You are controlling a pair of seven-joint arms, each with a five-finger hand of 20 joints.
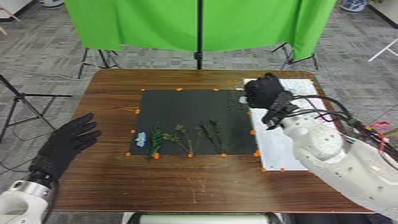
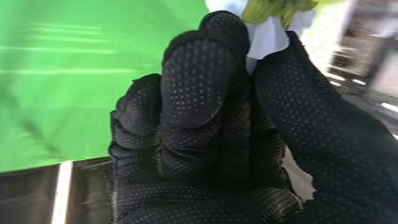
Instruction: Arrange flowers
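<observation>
From my head, I am looking forward and down at the brown table (image 1: 169, 192) from well above, taking in the black mat (image 1: 195, 110) around its middle and the green cloth (image 1: 133, 25) beyond its far edge. From my right wrist, I am looking very closely along my right hand (image 1: 264, 92), out past my fingers (image 2: 194, 85) to that cloth. Both views are sharing the hand and part of the cloth, my head view catching the hand from farther off, over the table's far right.
</observation>
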